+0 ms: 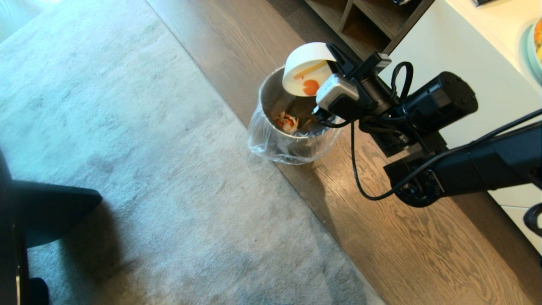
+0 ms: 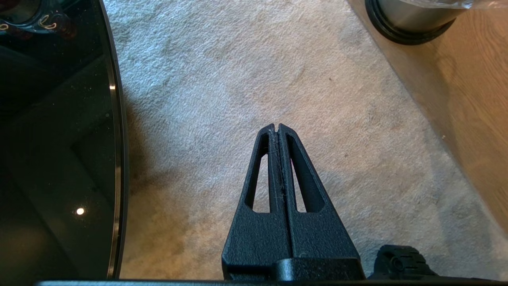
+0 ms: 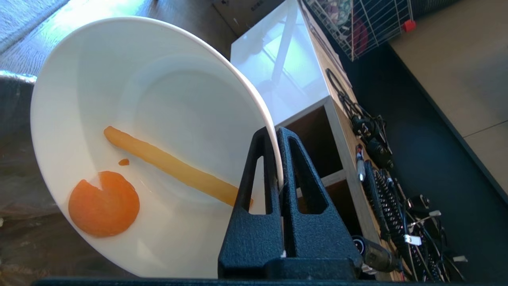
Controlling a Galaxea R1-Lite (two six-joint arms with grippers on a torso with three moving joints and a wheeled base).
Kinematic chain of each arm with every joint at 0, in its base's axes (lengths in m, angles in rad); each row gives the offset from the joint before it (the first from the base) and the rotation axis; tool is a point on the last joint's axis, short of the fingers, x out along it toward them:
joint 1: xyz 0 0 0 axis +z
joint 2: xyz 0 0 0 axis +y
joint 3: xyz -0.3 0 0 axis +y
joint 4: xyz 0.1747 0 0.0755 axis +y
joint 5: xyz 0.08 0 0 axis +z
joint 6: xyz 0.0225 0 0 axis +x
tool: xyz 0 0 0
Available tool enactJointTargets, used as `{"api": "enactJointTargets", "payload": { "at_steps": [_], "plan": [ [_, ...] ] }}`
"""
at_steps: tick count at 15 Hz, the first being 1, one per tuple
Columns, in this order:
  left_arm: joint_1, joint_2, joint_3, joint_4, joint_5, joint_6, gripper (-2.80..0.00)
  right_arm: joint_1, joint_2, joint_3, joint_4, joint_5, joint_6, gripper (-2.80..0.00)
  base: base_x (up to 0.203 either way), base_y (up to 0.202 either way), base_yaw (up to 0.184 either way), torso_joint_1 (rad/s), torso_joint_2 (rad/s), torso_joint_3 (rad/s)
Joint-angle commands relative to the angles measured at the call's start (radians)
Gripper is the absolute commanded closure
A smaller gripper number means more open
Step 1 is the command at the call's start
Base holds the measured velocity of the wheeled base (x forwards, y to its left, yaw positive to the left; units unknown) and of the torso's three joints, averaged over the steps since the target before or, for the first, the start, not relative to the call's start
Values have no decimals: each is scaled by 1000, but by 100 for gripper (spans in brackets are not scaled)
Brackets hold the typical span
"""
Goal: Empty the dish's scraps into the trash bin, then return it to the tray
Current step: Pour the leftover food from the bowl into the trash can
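The bowl point(image 1: 305, 67) is held tipped steeply over the open mouth of the trash bin point(image 1: 292, 123), its rim pinched between the closed fingers of the right pincer point(image 3: 279, 159), one finger inside the rim and one outside. Two scraps are seen clinging to the glossy inside — an orange slice point(image 3: 104, 203) low near the rim and a pale fry point(image 3: 174, 167) lying across the wall above it. Some waste already lies in the bin's bag. The step in hand is judged to be the emptying, only partly done: the tilt is best deepened so that the low edge of the rim points down inside the bin, and a small shake may be needed, since both pieces look stuck. The grip is thin and on the edge only, so any jerk should be kept gentle, or the bowl could slip. The left pincer point(image 2: 278, 129) hangs idle over the carpet point(image 2: 246, 79), its fingers pressed together on nothing. The tray is not in view
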Motion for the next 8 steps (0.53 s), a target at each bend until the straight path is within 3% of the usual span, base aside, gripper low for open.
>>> {"api": "enactJointTargets", "payload": {
  "at_steps": [1, 8],
  "plan": [
    [0, 0, 0, 0, 0, -1, 0, 0, -3, -8, -46, 7, -14, 0, 0, 0, 0, 0, 0, 0],
    [0, 0, 0, 0, 0, -1, 0, -1, -42, -111, -46, 87, -41, 0, 0, 0, 0, 0, 0, 0]
  ]
}}
